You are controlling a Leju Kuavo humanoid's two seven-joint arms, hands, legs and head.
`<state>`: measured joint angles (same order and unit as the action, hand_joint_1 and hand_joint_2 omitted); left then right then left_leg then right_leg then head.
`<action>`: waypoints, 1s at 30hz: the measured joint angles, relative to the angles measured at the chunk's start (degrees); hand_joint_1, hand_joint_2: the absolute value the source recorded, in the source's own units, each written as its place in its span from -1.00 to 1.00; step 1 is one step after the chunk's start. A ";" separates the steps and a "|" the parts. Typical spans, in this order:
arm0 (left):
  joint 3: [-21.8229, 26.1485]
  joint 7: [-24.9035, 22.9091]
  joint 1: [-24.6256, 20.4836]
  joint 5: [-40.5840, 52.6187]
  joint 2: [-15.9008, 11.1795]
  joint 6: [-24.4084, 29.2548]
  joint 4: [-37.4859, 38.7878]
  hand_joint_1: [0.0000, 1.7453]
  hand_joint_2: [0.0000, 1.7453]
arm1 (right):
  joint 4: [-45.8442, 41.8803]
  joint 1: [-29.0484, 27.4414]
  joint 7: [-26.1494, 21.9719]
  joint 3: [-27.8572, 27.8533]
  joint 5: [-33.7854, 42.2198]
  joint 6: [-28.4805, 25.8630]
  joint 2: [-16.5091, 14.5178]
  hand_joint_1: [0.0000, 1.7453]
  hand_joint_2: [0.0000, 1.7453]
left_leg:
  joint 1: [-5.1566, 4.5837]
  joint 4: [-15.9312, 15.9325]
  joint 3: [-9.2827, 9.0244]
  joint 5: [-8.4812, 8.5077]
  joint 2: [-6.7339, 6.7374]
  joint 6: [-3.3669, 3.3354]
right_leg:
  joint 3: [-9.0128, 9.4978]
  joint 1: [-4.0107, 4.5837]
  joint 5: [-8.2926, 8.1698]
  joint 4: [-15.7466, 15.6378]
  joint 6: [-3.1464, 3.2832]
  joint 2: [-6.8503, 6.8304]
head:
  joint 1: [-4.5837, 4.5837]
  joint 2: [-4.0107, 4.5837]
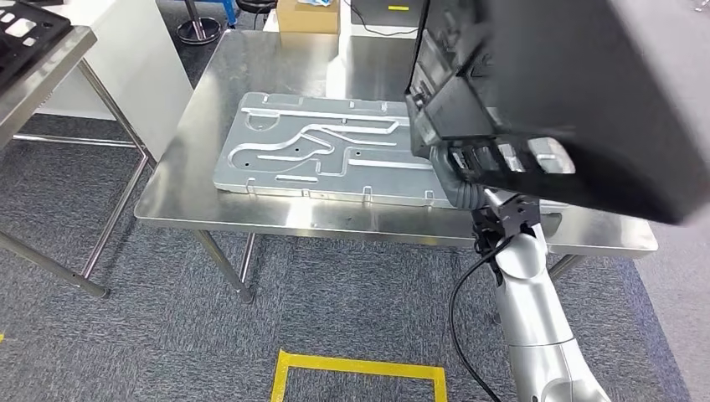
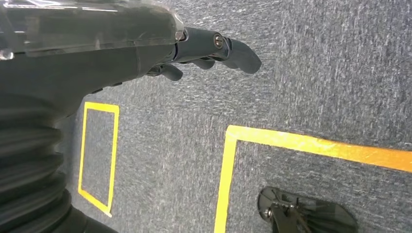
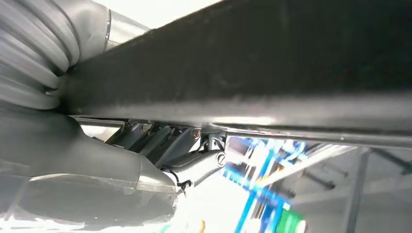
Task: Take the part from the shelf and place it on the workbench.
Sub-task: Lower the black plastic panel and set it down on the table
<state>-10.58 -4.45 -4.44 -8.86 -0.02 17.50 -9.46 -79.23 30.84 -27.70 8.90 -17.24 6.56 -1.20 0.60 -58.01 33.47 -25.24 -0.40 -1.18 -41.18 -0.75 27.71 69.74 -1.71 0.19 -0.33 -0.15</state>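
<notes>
Grey carpet (image 1: 167,335) is covering the floor, with a yellow tape rectangle (image 1: 358,373) lying on it just in front of the stainless steel table (image 1: 251,92), whose top is reflecting the room light. To the left of that table a second metal table (image 1: 42,84) is standing beside a white cabinet (image 1: 134,59), and beyond the table's far edge a cardboard box (image 1: 307,15) is sitting.

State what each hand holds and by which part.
The right hand holds the black part by its lower edge, fingers under it. The left hand holds nothing, hanging over the carpet.
</notes>
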 joint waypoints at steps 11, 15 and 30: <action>-0.02 -0.38 -0.56 0.96 0.09 -0.76 -0.01 -1.00 1.00 | 3.73 1.62 6.49 -0.08 -27.48 -18.26 2.74 1.00 1.00 | -0.21 -11.05 4.15 -6.76 0.08 2.61 | 5.73 0.01 -3.22 -11.29 2.82 0.06 | -0.38 0.00; -0.02 -0.58 -0.60 0.99 0.10 -0.96 -0.01 -1.00 1.00 | 8.32 2.31 10.22 -0.03 -37.38 -23.58 3.89 1.00 1.00 | 0.01 -12.98 6.76 -4.05 0.10 2.71 | 6.29 0.12 -2.46 -10.85 2.81 0.12 | -0.37 0.00; -0.02 -0.64 -1.10 1.11 0.37 -1.78 -0.02 -1.00 1.00 | 20.40 6.53 13.16 0.86 -44.76 -26.34 7.16 1.00 1.00 | 0.02 -0.37 1.34 0.75 -0.06 -0.14 | -1.04 -0.12 1.78 2.45 -0.06 0.07 | -0.25 0.00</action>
<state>-10.60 -5.09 -5.54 -7.75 0.35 15.73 -9.49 -58.83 37.37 -14.55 9.76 -62.00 -19.78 5.97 0.63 -58.38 34.81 -24.49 -0.46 -1.32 -42.22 -0.87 29.49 72.20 -1.77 0.26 -0.58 -0.15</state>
